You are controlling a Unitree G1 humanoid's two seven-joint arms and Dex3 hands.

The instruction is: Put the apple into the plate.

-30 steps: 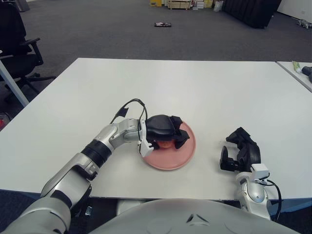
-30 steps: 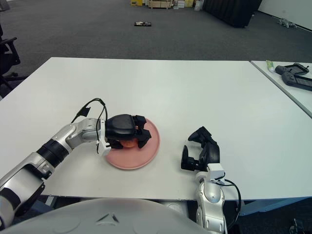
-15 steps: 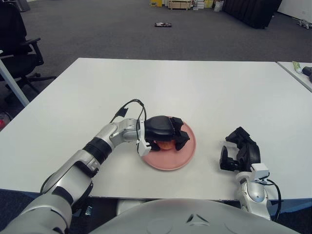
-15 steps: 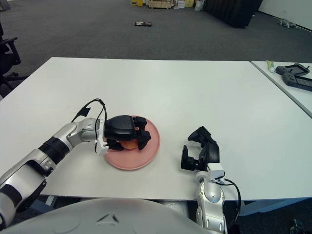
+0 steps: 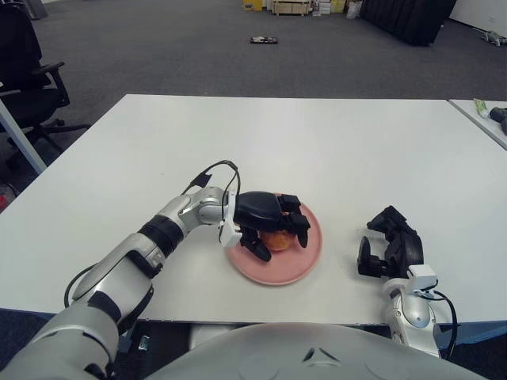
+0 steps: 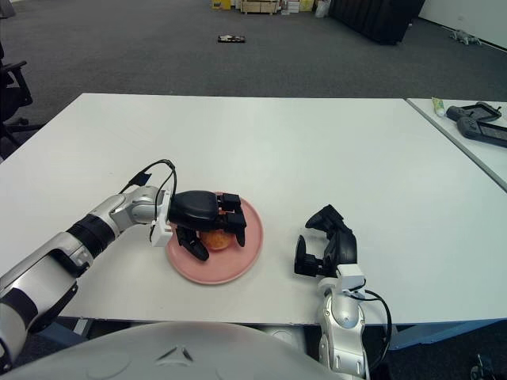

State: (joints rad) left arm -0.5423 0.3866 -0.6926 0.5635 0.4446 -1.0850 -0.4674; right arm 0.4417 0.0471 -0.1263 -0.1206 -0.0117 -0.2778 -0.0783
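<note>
While the apple (image 5: 276,238) sits in the pink plate (image 5: 305,261), the left hand (image 5: 265,222) cups it with loose, spread fingers. It looks round, hard and smooth, so grab its sides.

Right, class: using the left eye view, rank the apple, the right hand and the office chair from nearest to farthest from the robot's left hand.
1. The apple, right under the left hand, on the pink plate.
2. The right hand, resting on the table's right side, clear of the plate.
3. The office chair, on the floor beyond the table's far left corner.
</note>
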